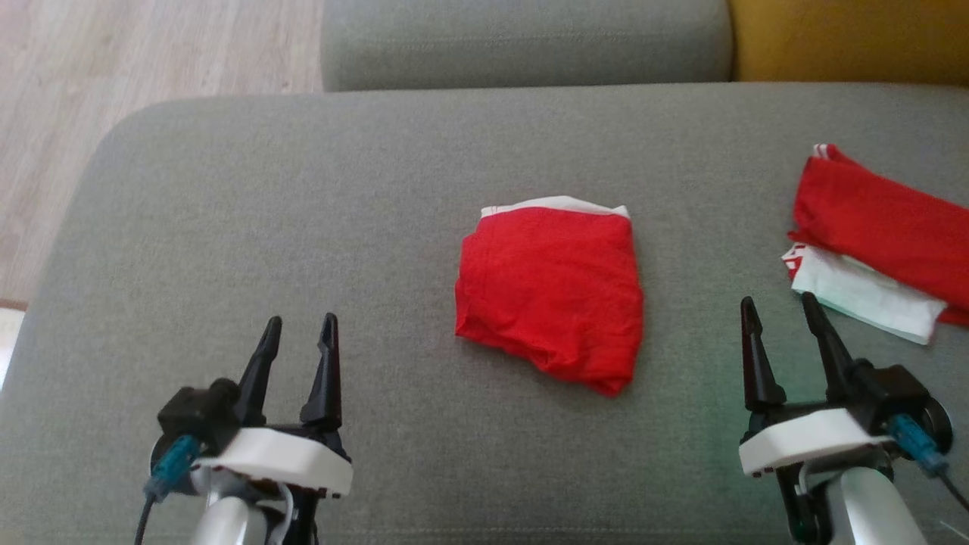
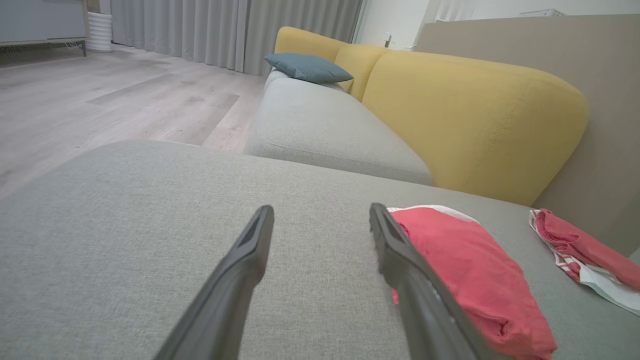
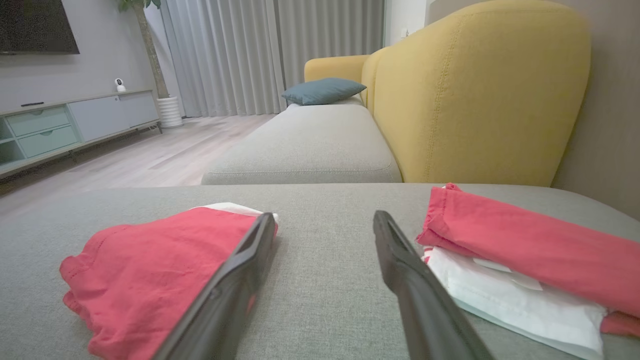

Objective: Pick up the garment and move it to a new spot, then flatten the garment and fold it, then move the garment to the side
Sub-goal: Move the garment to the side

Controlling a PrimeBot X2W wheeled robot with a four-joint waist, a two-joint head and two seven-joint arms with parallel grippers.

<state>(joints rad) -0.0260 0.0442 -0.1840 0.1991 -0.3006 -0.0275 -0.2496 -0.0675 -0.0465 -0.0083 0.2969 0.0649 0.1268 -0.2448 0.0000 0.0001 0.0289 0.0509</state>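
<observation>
A red garment [image 1: 551, 291] with a white edge lies folded into a rough square in the middle of the grey cushion [image 1: 378, 189]. It also appears at the lower right of the left wrist view [image 2: 465, 270] and at the lower left of the right wrist view [image 3: 160, 270]. My left gripper [image 1: 301, 333] stands open at the lower left, well clear of the garment, nothing between its fingers [image 2: 240, 280]. On the garment's other side, at the lower right, my right gripper [image 1: 780, 314] is open and empty too.
A second pile of red and white cloth [image 1: 878, 242] lies at the cushion's right edge, close to my right gripper. Behind are another grey seat [image 1: 522, 42], a yellow backrest [image 3: 475, 95] and a blue pillow [image 3: 322, 90]. Wooden floor [image 1: 98, 68] lies to the left.
</observation>
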